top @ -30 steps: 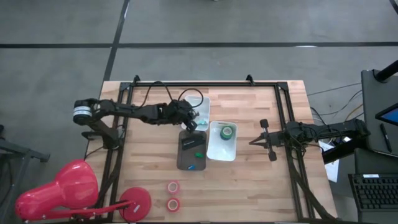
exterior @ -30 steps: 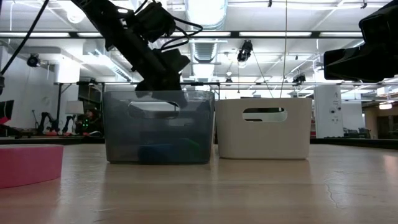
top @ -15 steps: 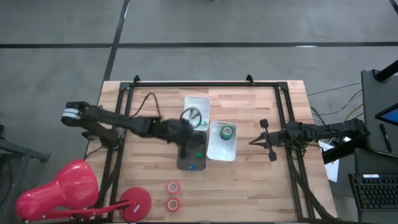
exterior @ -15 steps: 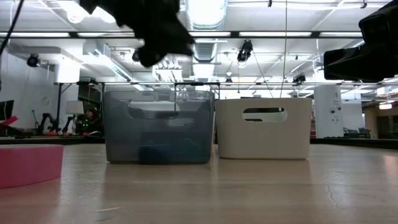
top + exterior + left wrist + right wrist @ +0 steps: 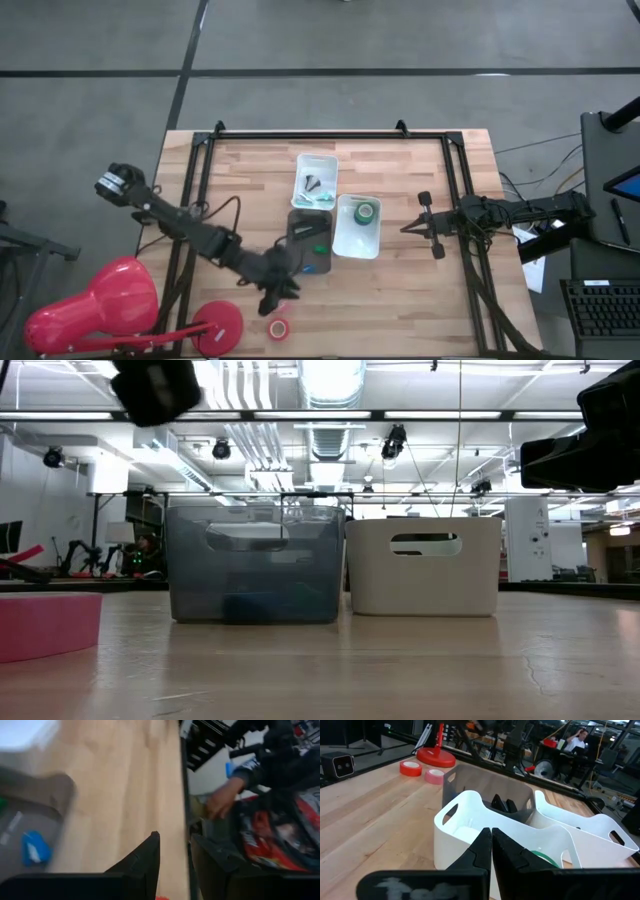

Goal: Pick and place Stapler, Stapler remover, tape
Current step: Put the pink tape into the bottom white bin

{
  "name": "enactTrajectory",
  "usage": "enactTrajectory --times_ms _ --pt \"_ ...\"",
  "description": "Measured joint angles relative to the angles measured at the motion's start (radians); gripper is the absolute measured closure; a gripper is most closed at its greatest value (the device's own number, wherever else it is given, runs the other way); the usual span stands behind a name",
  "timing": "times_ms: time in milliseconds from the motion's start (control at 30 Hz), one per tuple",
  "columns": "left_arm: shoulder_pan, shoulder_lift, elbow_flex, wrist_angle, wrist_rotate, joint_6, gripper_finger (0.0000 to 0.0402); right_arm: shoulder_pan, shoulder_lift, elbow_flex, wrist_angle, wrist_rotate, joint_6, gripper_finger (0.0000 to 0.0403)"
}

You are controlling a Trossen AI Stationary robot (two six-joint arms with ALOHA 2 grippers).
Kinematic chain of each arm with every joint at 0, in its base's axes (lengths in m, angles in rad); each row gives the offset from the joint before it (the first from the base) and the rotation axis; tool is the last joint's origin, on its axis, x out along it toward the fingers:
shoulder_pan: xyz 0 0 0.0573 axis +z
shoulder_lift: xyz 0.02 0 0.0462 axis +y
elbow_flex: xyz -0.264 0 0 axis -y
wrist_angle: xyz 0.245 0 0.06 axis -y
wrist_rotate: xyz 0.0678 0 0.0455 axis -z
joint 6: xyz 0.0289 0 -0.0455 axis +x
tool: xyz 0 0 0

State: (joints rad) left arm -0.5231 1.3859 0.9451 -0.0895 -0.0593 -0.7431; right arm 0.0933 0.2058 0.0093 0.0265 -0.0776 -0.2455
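Two red tape rolls lie flat on the table near its front edge. One shows in the high view (image 5: pixel 278 328); both show in the right wrist view (image 5: pixel 410 768) (image 5: pixel 435 775). My left gripper (image 5: pixel 274 298) is open and empty above the farther red roll, which it hides from above. A green tape roll (image 5: pixel 366 211) lies in the white tray (image 5: pixel 357 246). The grey tray (image 5: pixel 300 265) holds a black stapler (image 5: pixel 303 232), a green item and a blue item (image 5: pixel 318 267). My right gripper (image 5: pixel 408 228) is shut and empty, to the right of the trays.
A second white tray (image 5: pixel 322 160) with small dark items stands behind the grey tray. A red lamp, with its round base (image 5: pixel 218 325), stands at the table's near left corner, close to the tape rolls. A person's hand (image 5: pixel 220 802) shows beyond the table edge.
My left gripper has swung from over the far end of the grey tray toward the table's near edge, passing over that tray, and now stands above the red tape rolls. My right arm has kept still.
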Motion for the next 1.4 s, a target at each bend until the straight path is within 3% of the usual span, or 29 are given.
enactTrajectory --times_ms 233,433,933,1167,1400 --pt "-0.134 0.005 0.000 -0.097 -0.071 -0.261 0.0290 0.000 0.000 0.000 0.000 0.000 0.001 0.0394" --pt "-0.189 0.009 -0.002 -0.304 -0.232 -0.482 0.0290 0.000 0.000 0.000 0.000 0.000 -0.001 0.0394" --pt "-0.189 0.188 -0.003 -0.317 -0.230 -0.488 0.0276 0.000 0.000 0.000 0.000 0.000 0.001 0.0394" --pt "-0.186 0.223 -0.004 -0.388 -0.233 -0.487 0.0270 0.000 0.000 0.000 0.000 0.000 0.000 0.0394" --pt "-0.186 0.261 -0.004 -0.348 -0.229 -0.486 0.0271 0.000 0.000 0.000 0.000 0.000 0.002 0.0394"
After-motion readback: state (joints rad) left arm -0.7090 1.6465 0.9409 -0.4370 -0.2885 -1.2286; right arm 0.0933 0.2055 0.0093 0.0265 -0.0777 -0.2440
